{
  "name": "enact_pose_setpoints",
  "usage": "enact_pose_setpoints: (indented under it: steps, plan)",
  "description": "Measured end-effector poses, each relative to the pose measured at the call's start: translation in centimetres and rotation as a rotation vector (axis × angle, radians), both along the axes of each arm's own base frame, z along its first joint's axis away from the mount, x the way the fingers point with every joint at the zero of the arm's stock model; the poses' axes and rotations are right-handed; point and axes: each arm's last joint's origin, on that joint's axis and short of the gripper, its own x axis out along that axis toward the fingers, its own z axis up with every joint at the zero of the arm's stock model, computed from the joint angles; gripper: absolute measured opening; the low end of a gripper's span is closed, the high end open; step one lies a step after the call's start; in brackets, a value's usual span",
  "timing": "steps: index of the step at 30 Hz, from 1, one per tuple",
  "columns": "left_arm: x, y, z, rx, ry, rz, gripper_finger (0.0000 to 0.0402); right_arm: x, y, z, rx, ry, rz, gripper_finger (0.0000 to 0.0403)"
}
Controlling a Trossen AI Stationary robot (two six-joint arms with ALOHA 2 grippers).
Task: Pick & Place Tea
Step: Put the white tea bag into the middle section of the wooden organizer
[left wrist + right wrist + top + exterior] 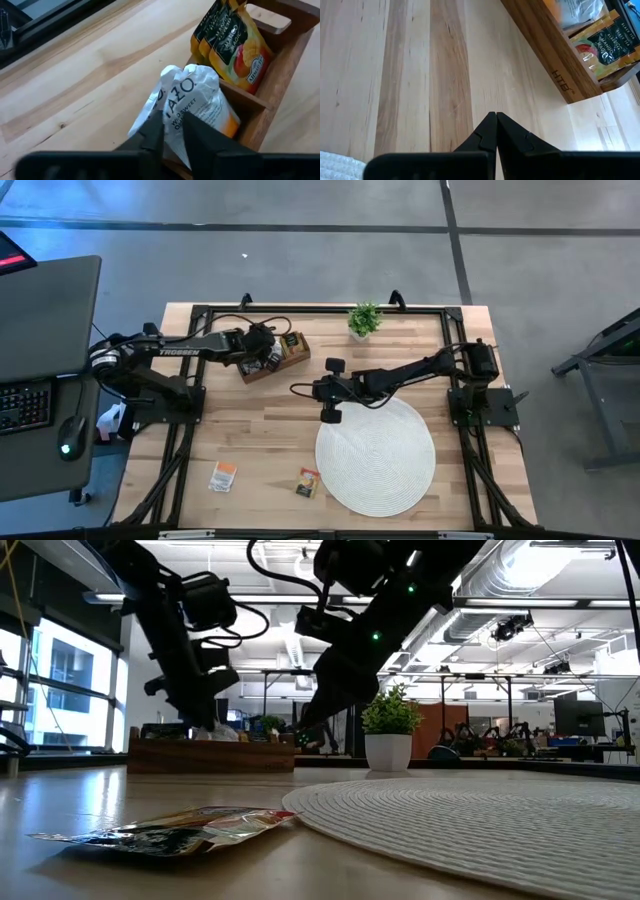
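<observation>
My left gripper (172,131) is above the long wooden tray (272,354) near the table's far left and is closing on a white-and-orange tea sachet (192,100). Yellow-and-black sachets (231,42) stand upright in the neighbouring compartment. My right gripper (496,120) is shut and empty. It hovers over bare wood between the tray and the round white mat (376,457). Two more sachets lie flat on the table near its near edge, a white-and-orange one (223,476) and a yellow-brown one (307,482). My left gripper is closing its two fingers on the white-and-orange sachet at the crumpled upper edge (175,114). The fingers come from above, slanting down into the tray. The sachet's lower part is still in the tray's compartment, beside a second white sachet (149,107).
A small potted plant (364,321) stands at the far edge, right of the tray. The round mat covers the near right of the table. In the low view a sachet (180,830) lies just before the mat's rim (330,812). A desk with a keyboard is left of the table.
</observation>
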Motion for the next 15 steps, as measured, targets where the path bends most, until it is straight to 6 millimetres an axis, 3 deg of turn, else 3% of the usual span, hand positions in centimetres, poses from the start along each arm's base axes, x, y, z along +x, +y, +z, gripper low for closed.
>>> enact_pose_setpoints:
  steps: [4,11,15]
  plan:
    - [-0.2,-0.2,0.5,-0.008,-0.029,-0.006,0.0008,0.0,0.0,0.0,0.000,0.000,0.000,0.0003]
    - [-0.5,-2.3,1.9,0.033,-0.073,-0.001,0.0003,0.0,0.0,0.0,0.012,-0.003,-0.013,0.0003]
    - [-0.8,-4.0,1.6,0.106,-0.033,0.074,0.0004,0.0,0.0,0.0,0.016,-0.002,-0.017,0.0003]
